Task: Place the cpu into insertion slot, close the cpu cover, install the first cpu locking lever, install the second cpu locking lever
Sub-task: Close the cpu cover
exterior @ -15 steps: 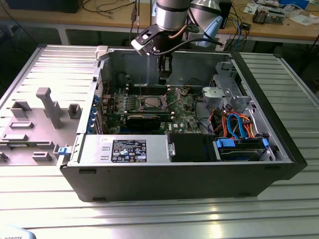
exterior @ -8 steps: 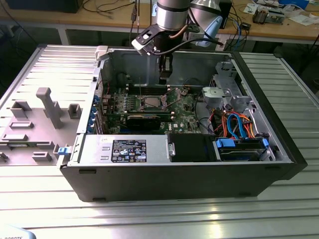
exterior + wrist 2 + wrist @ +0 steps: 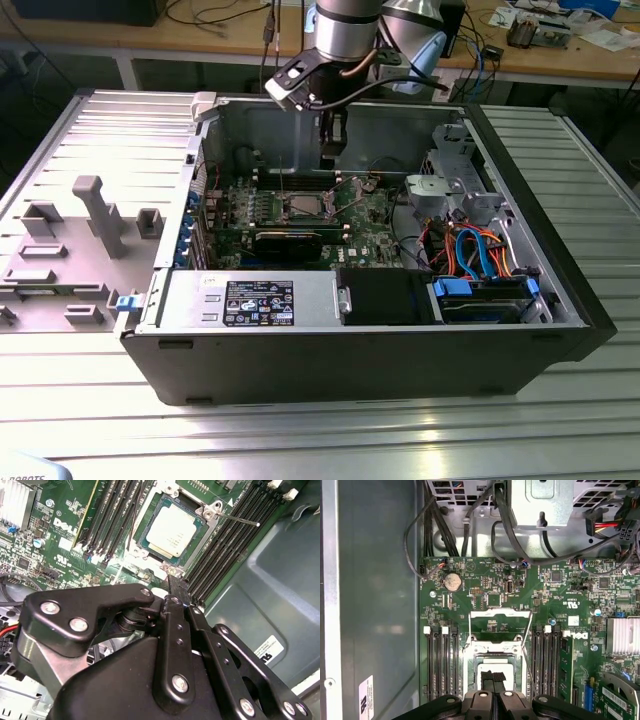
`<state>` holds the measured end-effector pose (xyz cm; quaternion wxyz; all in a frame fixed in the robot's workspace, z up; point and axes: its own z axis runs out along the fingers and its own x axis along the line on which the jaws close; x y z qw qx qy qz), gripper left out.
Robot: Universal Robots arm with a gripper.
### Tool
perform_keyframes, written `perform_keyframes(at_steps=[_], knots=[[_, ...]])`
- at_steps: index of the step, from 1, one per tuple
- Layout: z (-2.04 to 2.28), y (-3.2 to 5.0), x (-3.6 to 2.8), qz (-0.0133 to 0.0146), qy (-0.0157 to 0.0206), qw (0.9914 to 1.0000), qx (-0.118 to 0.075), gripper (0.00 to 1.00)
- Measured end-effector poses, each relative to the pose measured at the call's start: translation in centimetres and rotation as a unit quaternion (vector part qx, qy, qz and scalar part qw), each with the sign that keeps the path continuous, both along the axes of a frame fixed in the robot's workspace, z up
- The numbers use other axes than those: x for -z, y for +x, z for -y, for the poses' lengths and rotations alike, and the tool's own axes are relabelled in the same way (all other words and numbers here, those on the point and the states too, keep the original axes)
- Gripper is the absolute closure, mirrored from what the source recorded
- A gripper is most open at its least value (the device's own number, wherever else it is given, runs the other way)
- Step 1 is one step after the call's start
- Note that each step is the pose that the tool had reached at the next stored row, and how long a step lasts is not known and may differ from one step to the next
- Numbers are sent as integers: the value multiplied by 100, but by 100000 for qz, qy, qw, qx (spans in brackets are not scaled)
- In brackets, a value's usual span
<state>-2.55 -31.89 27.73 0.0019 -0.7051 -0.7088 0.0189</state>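
Observation:
The cpu (image 3: 171, 530), a flat silver square, lies seated in the insertion slot (image 3: 210, 514) on the green board. In the first wrist view the cpu (image 3: 496, 666) is partly hidden by my gripper's black fingertips. The cpu cover (image 3: 500, 614), a thin silver frame, stands swung open beyond the insertion slot (image 3: 470, 655). A thin wire locking lever (image 3: 240, 519) sticks out unlatched beside the socket. My gripper (image 3: 172, 584) (image 3: 493, 676) hangs above the chip, shut, with nothing between its fingers. In the exterior view the gripper (image 3: 333, 150) hovers over the socket (image 3: 305, 207) inside the case.
Black memory slots (image 3: 442, 655) flank the socket on both sides. A long black card (image 3: 288, 240) lies in front of it. The drive cage (image 3: 455, 185) with orange and blue cables (image 3: 470, 250) stands to the exterior view's right. A finned heatsink (image 3: 622, 635) sits nearby. The case wall (image 3: 370, 605) is close.

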Motion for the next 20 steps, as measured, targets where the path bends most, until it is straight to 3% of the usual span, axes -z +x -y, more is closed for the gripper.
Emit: perform_keyframes(at_steps=[20], knots=[[-17, 88, 0, 0, -5, 100000, 3, 89]])
